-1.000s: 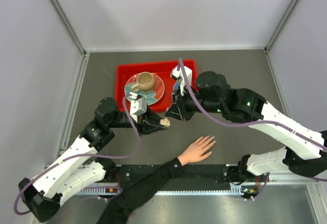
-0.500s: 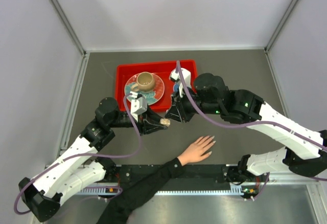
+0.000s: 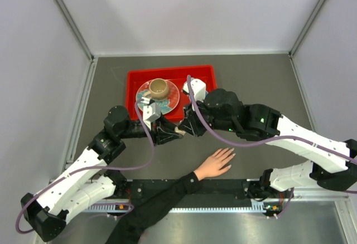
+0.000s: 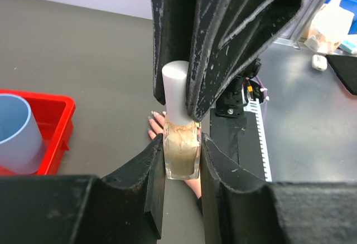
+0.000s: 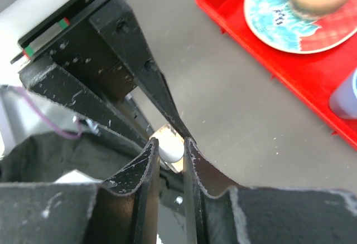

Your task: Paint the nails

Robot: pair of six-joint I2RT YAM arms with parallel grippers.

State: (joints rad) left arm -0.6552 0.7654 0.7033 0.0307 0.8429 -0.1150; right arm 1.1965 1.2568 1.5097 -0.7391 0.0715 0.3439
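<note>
A small glass nail polish bottle [image 4: 182, 157] with beige polish and a white cap [image 4: 175, 91] is clamped between my left gripper's [image 4: 182, 144] fingers, held above the table. My right gripper [image 5: 169, 144] is shut on that white cap [image 5: 170, 146], meeting the left gripper [image 3: 176, 133] tip to tip at mid-table. A light-skinned hand [image 3: 215, 164] with a black sleeve lies flat near the front edge, fingers spread. Its nails [image 3: 231, 154] are long and pale. In the left wrist view several fingertips [image 4: 156, 126] show behind the bottle.
A red tray [image 3: 134, 79] at the back holds a patterned plate [image 3: 173, 100] with a brown cup [image 3: 158, 88] and a pale blue cup [image 4: 17, 132]. The arm bases and a black rail [image 3: 234, 187] line the near edge.
My right gripper has moved down a little, toward the bottle in the left gripper, and still holds its white cap. The left gripper and the hand have stayed put.
</note>
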